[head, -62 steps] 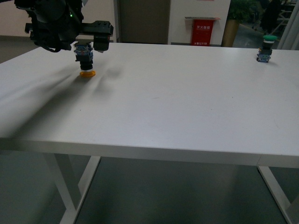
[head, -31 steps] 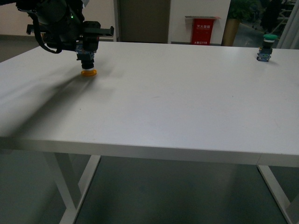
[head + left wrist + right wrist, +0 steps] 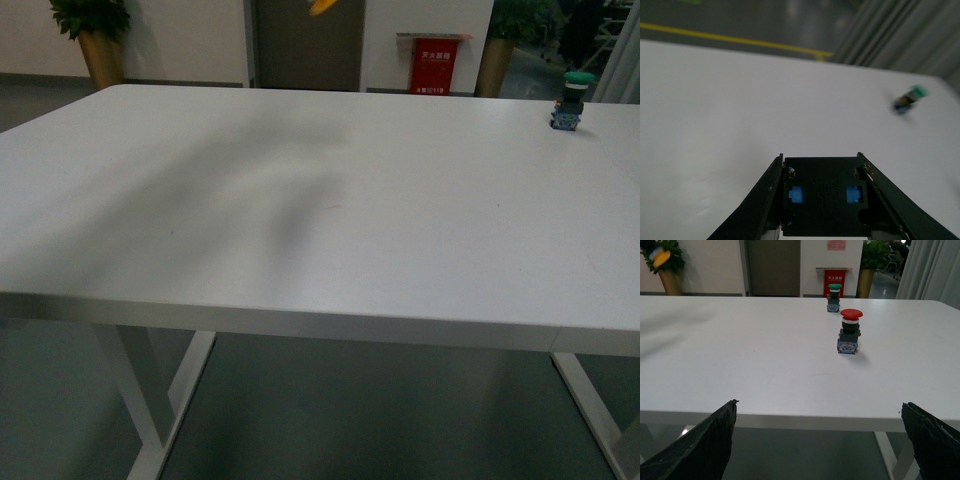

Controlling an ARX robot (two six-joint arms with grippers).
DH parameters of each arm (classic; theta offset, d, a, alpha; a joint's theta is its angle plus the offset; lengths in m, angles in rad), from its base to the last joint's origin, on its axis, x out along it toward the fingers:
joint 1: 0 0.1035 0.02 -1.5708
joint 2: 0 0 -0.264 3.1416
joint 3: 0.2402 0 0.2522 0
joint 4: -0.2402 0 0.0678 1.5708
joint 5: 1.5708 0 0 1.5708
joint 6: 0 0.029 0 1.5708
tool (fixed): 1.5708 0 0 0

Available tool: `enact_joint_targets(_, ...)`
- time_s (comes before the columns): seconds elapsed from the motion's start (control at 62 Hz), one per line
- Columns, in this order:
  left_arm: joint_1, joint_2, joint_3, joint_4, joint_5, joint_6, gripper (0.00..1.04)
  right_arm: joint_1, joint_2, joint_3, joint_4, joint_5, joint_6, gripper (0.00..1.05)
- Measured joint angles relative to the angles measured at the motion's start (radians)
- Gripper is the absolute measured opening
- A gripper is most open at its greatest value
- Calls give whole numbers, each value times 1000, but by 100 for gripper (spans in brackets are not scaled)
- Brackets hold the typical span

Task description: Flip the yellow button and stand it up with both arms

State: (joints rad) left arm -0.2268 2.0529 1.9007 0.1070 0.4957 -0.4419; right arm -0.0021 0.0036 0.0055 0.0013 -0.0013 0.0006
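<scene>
Yellow mushroom-capped push-button (image 3: 322,5), seemingly the blur high above the white worktop (image 3: 300,200) and far from the green-capped button (image 3: 571,100), has lifted off; left fingers (image 3: 765,195) clamp its body; right fingers (image 3: 705,440) gape empty; flipping begun.

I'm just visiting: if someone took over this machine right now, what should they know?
Left gripper: jaws shut on the yellow button, held in the air over the table.
Right gripper: jaws open, empty.
Done: button picked up.
Left: flip it, using both arms, and stand it on the table.
The green button stands apart at the far right; not part of the job.
</scene>
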Motion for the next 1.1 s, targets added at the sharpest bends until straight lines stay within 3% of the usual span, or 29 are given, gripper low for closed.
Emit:
enact_joint_targets(0.097, -39, 6, 11, 169, 135, -256, 37, 0, 0, 0, 0, 0, 0, 98)
enact_joint_targets(0.29, -64, 70, -81, 523, 237, -755, 37, 0, 0, 0, 0, 0, 0, 98)
enact_joint_targets(0.452, -86, 111, -149, 732, 281, -993, 37, 0, 0, 0, 0, 0, 0, 98)
enact_joint_targets(0.887, -147, 184, -140, 866, 304, -1215, 37, 0, 0, 0, 0, 1, 0, 98)
enact_joint_targets(0.984, -148, 193, -132, 841, 309, -1215, 37, 25, 168, 101, -151, 58, 4, 98)
enact_joint_targets(1.097, -158, 194, -128, 827, 311, -1206, 37, -5, 549, 330, -65, -113, 96, 98)
